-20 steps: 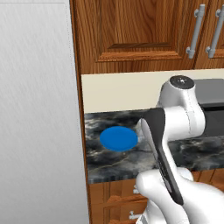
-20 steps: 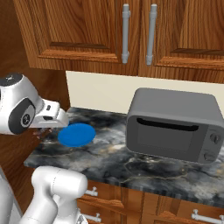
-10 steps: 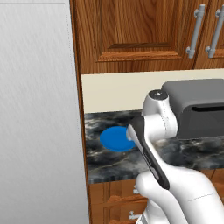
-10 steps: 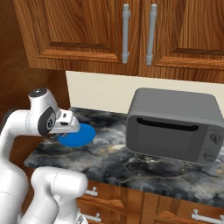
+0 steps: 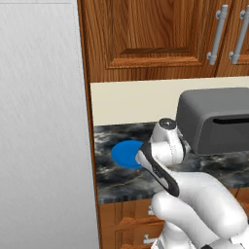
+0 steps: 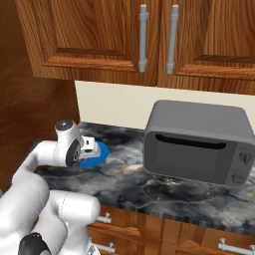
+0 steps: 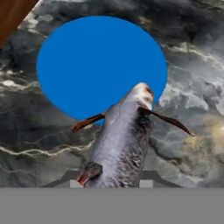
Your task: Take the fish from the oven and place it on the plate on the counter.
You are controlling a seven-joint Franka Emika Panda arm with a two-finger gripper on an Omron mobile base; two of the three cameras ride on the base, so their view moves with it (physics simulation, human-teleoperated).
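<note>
One fish [image 7: 124, 138], one plate [image 7: 98, 65], one microwave [image 6: 196, 142] counted on a single stretch of counter [image 6: 164, 187]. Gripper [image 7: 109, 181] seen clamped on the fish in the hand view, its fingertips low at either side of the grey body, reddish-brown fins splayed left and right. Fish held in the air just above the counter, head reaching over the near rim of the round bright blue plate, the rest of the body over bare marble beside it. Plate lying flat near the counter's left end, close to the wooden side panel [image 6: 35, 124], well apart from the grey microwave standing to the right. Counter top in black marble with grey-white veining, above wooden drawers [image 6: 149, 236] with silver pulls. Cream backsplash [image 5: 136, 104] behind, wooden wall cabinets [image 6: 149, 37] overhead with two vertical silver bar handles side by side. Tall pale grey panel [image 5: 44, 126] occupying the left of the left base view. White arm [image 5: 163, 155] bent low over the plate, partly hiding it in both base views.
</note>
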